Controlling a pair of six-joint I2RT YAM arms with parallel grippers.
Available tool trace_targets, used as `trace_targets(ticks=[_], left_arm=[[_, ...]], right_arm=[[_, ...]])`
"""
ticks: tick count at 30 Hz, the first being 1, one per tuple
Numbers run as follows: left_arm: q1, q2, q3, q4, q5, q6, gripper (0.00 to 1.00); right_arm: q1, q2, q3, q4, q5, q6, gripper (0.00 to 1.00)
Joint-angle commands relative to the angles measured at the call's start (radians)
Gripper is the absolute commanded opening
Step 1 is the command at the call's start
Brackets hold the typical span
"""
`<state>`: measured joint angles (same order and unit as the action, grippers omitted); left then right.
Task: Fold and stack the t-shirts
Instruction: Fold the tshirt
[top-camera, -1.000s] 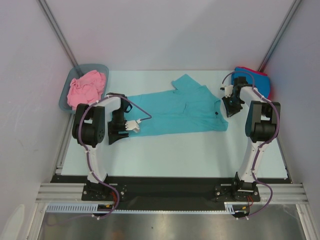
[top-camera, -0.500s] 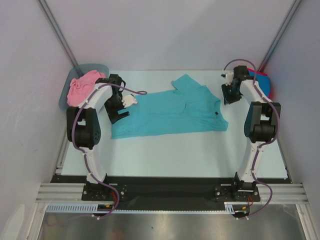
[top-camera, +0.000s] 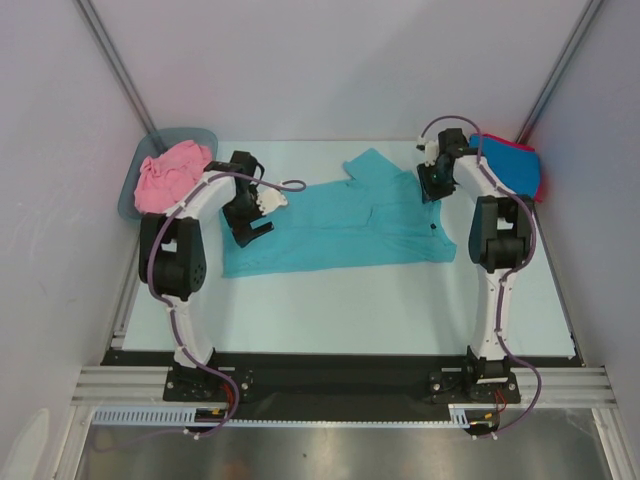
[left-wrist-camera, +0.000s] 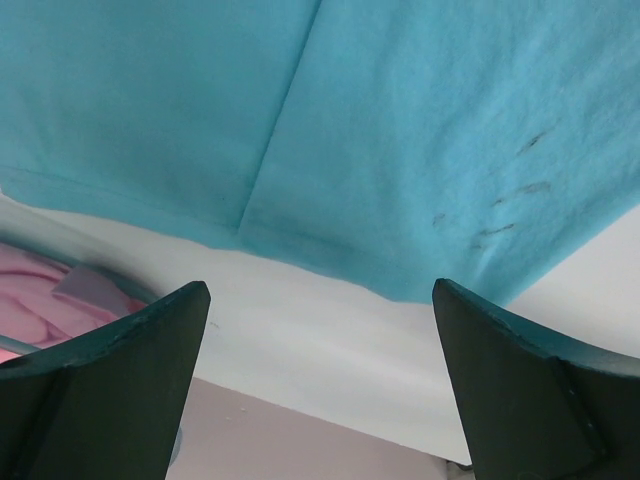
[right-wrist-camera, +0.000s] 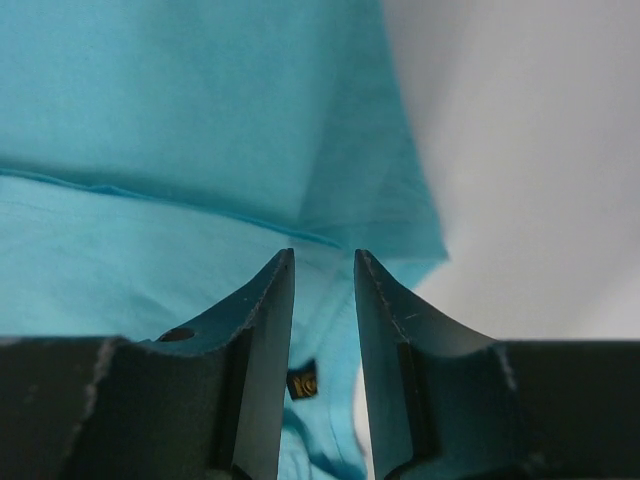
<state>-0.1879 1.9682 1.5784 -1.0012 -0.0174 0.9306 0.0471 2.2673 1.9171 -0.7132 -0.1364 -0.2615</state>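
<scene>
A teal t-shirt (top-camera: 350, 225) lies spread lengthwise across the table, one sleeve pointing to the back. My left gripper (top-camera: 248, 222) hovers at its left hem, jaws wide open and empty; in the left wrist view the gripper (left-wrist-camera: 320, 290) looks over the teal hem (left-wrist-camera: 400, 120) and bare table. My right gripper (top-camera: 430, 188) hangs over the shirt's right end. Its jaws (right-wrist-camera: 324, 255) stand a narrow gap apart above the teal cloth (right-wrist-camera: 180, 130) near a small black label, pinching nothing. A pink t-shirt (top-camera: 168, 175) lies crumpled in the tub. Blue (top-camera: 503, 160) and red (top-camera: 538, 183) shirts sit at the back right.
The grey-blue plastic tub (top-camera: 200, 134) stands at the back left corner, close to my left arm's elbow. Pale walls close in the table on three sides. The pink cloth (left-wrist-camera: 30, 320) shows at the left edge of the left wrist view.
My left gripper let go, opened wide and moved from the shirt's front-left corner toward the back. My right gripper moved back and leftward over the shirt, its jaws parting slightly.
</scene>
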Motion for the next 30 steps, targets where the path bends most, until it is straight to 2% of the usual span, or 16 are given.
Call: trace_targets(ticks=[1, 9, 30], left_arm=[[-0.015, -0.028, 0.009, 0.032, 0.020, -0.033, 1.00], [-0.030, -0.035, 0.003, 0.035, 0.020, -0.049, 1.00], [-0.044, -0.022, 0.003, 0.046, -0.021, -0.035, 1.00]], right_arm=[[0.011, 0.029, 0.092, -0.003, -0.022, 0.022, 0.36], [0.014, 0.054, 0.112, -0.006, -0.029, 0.031, 0.35], [0.016, 0.034, 0.042, 0.014, -0.002, 0.013, 0.31]])
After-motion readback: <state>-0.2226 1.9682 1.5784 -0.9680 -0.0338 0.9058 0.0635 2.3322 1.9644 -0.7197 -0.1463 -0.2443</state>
